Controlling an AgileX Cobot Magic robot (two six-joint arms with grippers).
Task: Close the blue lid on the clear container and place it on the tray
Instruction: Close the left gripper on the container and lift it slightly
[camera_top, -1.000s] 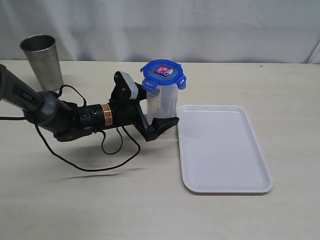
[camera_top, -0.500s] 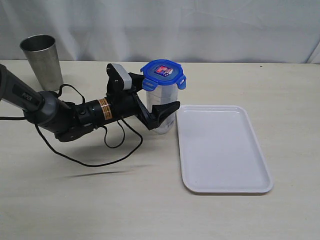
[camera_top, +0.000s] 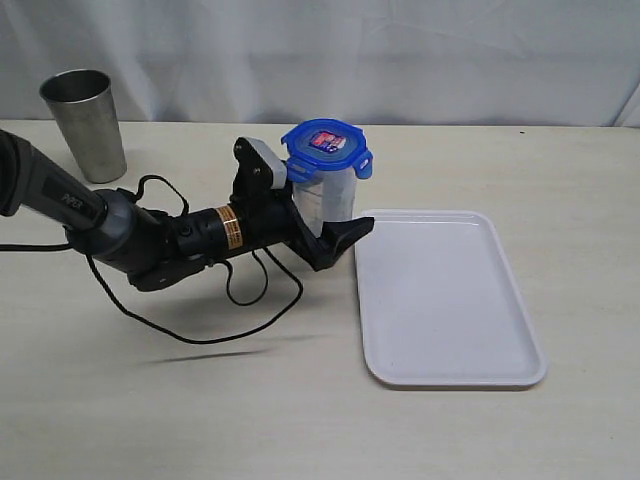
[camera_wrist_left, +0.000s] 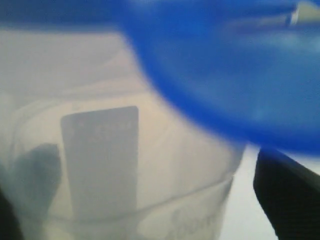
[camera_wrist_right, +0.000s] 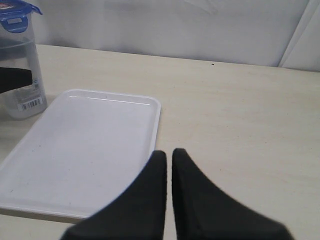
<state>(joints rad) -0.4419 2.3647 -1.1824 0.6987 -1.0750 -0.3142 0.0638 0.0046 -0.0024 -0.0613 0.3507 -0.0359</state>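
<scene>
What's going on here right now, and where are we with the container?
The left hand has its jaws wide open on either side of the clear container, which stands on the table right beside the tray, not on it. The blue lid sits on top of the container; whether its flaps are snapped down is unclear. The right hand is shut and empty, away from the container.

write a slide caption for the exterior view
Left hand open around the clear container, blue lid on top, beside the white tray.
</scene>
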